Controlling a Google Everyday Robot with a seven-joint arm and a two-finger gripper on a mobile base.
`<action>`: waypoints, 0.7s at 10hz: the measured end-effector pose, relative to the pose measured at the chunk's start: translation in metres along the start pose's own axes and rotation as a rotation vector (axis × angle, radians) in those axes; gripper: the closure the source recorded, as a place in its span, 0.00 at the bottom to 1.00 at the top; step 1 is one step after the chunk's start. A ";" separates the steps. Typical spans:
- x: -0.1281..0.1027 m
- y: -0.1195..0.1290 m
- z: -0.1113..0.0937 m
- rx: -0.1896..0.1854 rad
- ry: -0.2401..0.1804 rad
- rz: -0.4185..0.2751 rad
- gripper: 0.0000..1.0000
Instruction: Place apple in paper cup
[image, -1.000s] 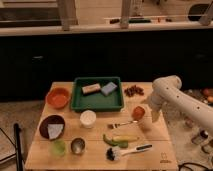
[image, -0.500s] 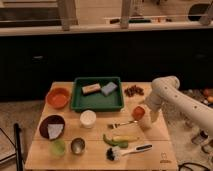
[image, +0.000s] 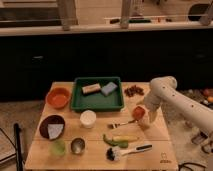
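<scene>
The 1 white arm enters from the 3 o'clock side of the wooden surface (image: 95, 161) and bends down to the gripper (image: 142, 119), which sits low over the surface near its 3 o'clock edge. The apple (image: 138, 111) is at the gripper, touching or just beside it; the gripper is apart, not clamped on the apple. The paper cup (image: 88, 118) stands upright near the centre of the surface, well apart from the apple, which lies at 3 o'clock from it. A fork (image: 121, 123) lies between the 2. At 12 o'clock from the paper cup is the green tray (image: 98, 106), containing a tan block (image: 91, 89) and a blue-grey sponge (image: 109, 88). The orange bowl (image: 58, 97) is at 10 o'clock, the dark bowl (image: 52, 126) at 8 o'clock. The pale green cup (image: 58, 147) and metal cup (image: 77, 145) stand side by side at 7 o'clock. A brush (image: 127, 150) lies at 5 o'clock.
</scene>
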 end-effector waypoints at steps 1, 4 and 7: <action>0.000 0.000 -0.003 0.008 -0.005 -0.001 0.20; -0.004 -0.005 -0.007 0.025 -0.029 -0.029 0.20; -0.008 -0.006 -0.006 0.017 -0.050 -0.062 0.20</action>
